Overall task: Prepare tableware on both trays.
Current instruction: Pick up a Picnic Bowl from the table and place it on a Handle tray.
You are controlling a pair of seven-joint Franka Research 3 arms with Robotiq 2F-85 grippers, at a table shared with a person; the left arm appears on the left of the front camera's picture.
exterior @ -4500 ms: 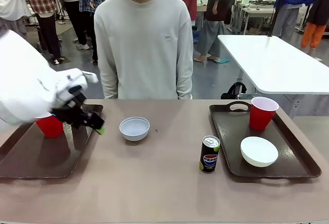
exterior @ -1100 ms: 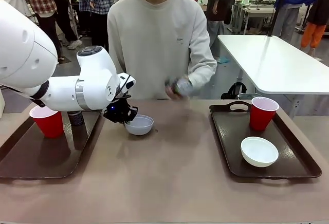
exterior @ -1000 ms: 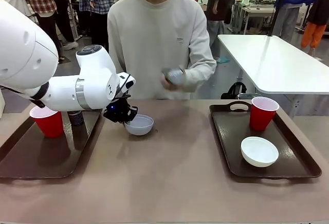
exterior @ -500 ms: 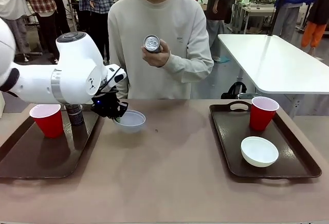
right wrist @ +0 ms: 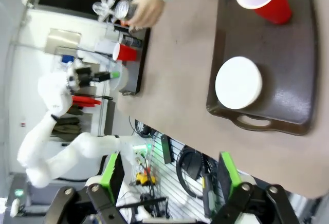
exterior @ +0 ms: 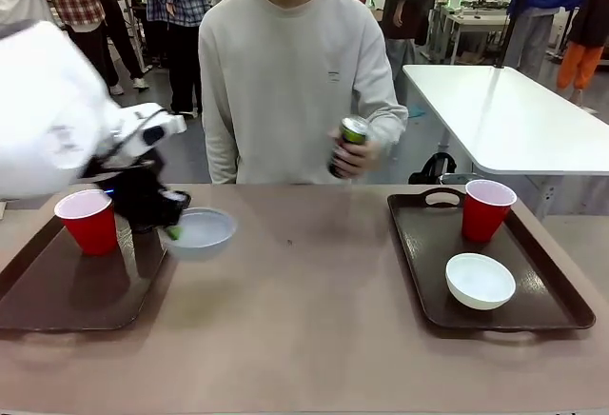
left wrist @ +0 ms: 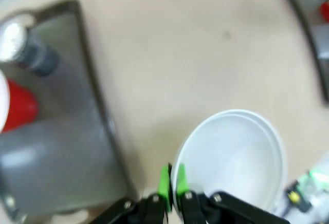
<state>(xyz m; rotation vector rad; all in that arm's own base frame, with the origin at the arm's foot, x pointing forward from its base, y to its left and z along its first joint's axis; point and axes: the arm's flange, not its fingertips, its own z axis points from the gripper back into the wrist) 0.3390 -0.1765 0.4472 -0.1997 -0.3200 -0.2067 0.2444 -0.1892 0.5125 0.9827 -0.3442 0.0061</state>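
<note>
My left gripper (exterior: pixel 169 228) is shut on the rim of a white bowl (exterior: pixel 202 228), holding it above the right rim of the left tray (exterior: pixel 67 293). In the left wrist view the fingertips (left wrist: pixel 164 182) pinch the bowl (left wrist: pixel 236 154) beside the tray (left wrist: pixel 56 126), which carries a red cup (left wrist: pixel 15 106) and a dark can (left wrist: pixel 31 52). The red cup (exterior: pixel 88 222) stands at the tray's back. A person holds the second can (exterior: pixel 350 143) in one hand. The right tray (exterior: pixel 542 286) holds a red cup (exterior: pixel 486 208) and a white bowl (exterior: pixel 480 280). My right gripper (right wrist: pixel 172 175) is open, high up, off to the side of the right tray (right wrist: pixel 293 54).
The person stands at the table's far edge, centre. A white table (exterior: pixel 514 115) stands behind at the right, and people move about farther back. Bare tan tabletop (exterior: pixel 304 301) lies between the two trays.
My left gripper has carried the white bowl leftward to the left tray's edge. The person's hand has lowered the can from chest height and moved it right.
</note>
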